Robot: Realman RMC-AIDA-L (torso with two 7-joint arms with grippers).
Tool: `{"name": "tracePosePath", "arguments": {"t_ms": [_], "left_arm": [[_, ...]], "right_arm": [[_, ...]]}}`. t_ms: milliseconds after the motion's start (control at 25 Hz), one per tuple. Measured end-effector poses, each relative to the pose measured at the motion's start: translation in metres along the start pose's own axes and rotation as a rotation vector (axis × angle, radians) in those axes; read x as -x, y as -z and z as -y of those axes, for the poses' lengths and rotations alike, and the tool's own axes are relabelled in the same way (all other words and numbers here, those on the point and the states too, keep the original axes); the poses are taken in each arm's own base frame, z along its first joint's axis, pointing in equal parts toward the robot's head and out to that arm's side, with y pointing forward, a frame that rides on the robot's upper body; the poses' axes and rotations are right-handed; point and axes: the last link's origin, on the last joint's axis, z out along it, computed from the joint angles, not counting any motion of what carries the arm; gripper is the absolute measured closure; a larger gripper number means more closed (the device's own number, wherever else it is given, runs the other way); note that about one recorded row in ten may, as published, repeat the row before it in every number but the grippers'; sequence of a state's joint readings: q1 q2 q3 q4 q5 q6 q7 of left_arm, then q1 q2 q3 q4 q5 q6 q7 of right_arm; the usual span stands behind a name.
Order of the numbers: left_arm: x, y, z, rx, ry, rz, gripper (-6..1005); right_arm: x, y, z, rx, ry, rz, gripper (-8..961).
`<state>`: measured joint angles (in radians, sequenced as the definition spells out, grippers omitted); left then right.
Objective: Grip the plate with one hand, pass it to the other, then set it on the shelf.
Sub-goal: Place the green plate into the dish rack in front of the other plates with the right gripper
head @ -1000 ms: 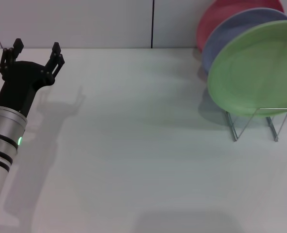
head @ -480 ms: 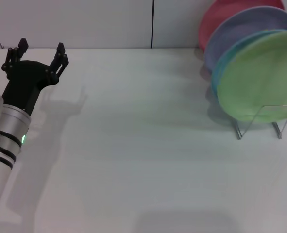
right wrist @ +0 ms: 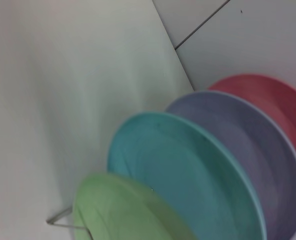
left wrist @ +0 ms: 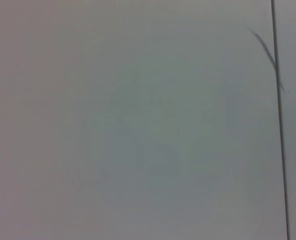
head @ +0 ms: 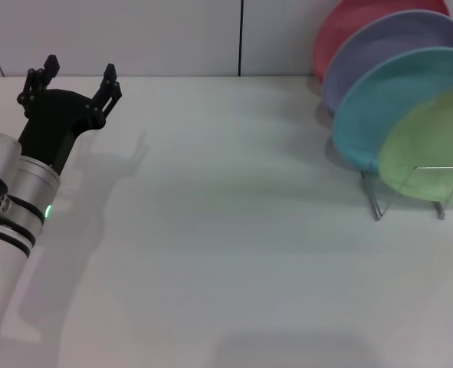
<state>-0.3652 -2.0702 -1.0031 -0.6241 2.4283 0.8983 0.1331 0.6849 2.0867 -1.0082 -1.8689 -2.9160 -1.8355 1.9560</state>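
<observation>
The light-green plate (head: 433, 149) stands on edge at the front of the silver wire rack (head: 434, 170), behind its front loop and partly cut off by the right edge of the head view. It also shows in the right wrist view (right wrist: 122, 212), with a rack wire (right wrist: 62, 221) beside it. I cannot tell whether the plate rests in the rack. My left gripper (head: 78, 80) is open and empty above the table's far left, far from the plate. My right gripper is out of view.
Behind the green plate, a light-blue plate (head: 387, 107), a lavender plate (head: 387, 50) and a pink plate (head: 356, 27) stand in the rack at the back right. The white table (head: 226, 230) meets a wall at the back.
The green plate has moved down and to the right, uncovering the light-blue plate behind it. My left gripper has drifted slightly right and towards the back.
</observation>
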Motion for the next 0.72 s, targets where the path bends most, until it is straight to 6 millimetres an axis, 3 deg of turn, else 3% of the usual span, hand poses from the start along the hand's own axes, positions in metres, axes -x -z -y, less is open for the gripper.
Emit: {"name": "tracePosePath", "arguments": {"t_ms": [400,720], "left_arm": [[0.003,0.002,0.0017,-0.003,-0.006,0.011,136],[0.005,0.0038,0.0034,-0.006,-0.009,0.017,135]], "right_arm": [[0.0092,0.0014,-0.0043,0.0,-0.014,0.011,379],[0.0034,-0.0035,-0.0043,0.004,-0.04,-0.005,385]]}}
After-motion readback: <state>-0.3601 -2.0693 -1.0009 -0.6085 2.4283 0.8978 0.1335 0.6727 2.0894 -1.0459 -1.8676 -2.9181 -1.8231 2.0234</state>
